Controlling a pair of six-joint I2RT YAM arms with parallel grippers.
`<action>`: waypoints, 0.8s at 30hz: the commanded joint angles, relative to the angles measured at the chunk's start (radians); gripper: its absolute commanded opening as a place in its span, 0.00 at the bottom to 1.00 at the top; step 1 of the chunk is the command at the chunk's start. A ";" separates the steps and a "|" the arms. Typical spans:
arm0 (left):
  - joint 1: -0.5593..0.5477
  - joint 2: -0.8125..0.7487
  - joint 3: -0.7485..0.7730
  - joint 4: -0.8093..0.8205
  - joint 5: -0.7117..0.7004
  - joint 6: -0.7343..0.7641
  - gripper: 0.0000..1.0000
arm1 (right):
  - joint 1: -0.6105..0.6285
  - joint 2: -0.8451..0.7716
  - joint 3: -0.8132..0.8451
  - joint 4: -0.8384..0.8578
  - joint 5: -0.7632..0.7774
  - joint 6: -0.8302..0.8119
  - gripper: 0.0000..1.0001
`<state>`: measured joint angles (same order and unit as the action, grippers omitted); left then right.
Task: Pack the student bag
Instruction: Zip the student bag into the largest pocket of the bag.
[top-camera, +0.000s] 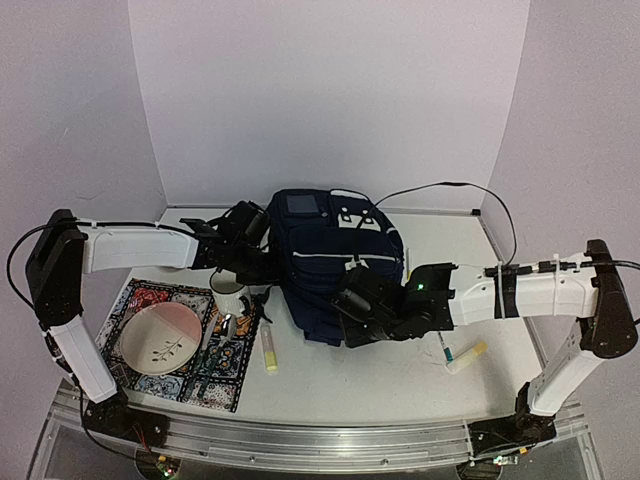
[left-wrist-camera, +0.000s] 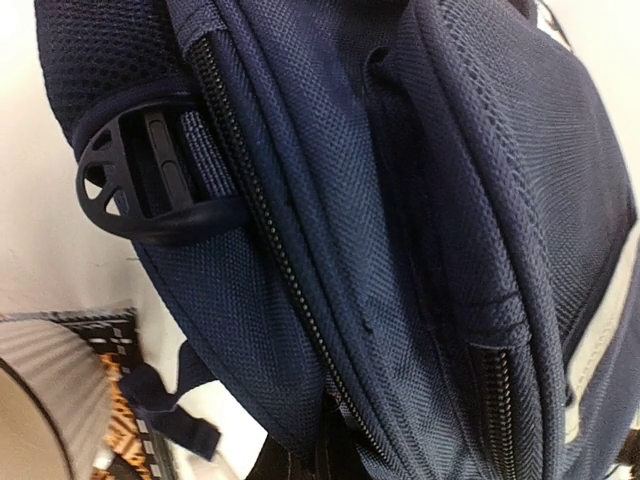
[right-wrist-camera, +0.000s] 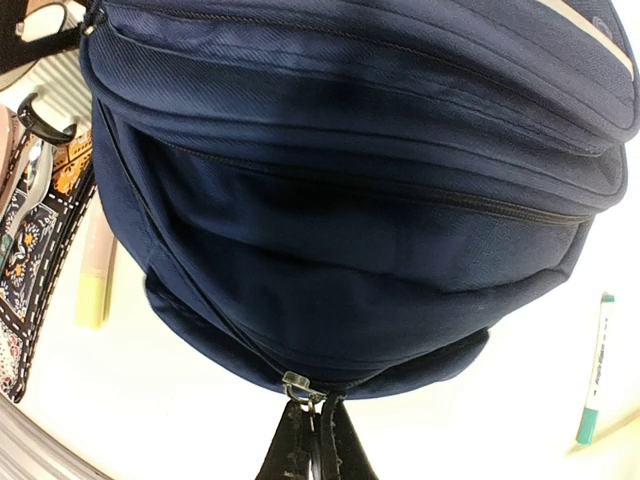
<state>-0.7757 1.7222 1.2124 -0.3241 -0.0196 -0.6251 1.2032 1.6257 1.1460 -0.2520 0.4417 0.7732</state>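
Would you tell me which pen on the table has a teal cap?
The white marker right of the student bag; the others are all yellow.

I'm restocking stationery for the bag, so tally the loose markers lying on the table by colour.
Yellow markers: 2
White marker with green cap: 1
Total: 3

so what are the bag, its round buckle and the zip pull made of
Student bag: navy woven fabric, likely nylon or polyester; a coarse matte weave shows, with open mesh at one end.
Buckle: black moulded plastic with a slight sheen.
Zip pull: silvery and glinting, probably metal.
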 joint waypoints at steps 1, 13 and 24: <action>0.083 0.010 0.103 -0.009 -0.244 0.128 0.00 | 0.004 -0.036 0.036 -0.169 0.004 -0.019 0.00; 0.065 -0.118 0.011 0.013 -0.021 -0.005 0.47 | -0.017 0.102 0.219 -0.025 -0.110 -0.167 0.00; -0.115 -0.353 -0.270 0.145 -0.010 -0.417 0.61 | -0.021 0.146 0.243 0.008 -0.155 -0.185 0.00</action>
<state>-0.8214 1.4428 1.0128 -0.2572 0.0043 -0.8363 1.1805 1.7656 1.3403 -0.2642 0.3056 0.6067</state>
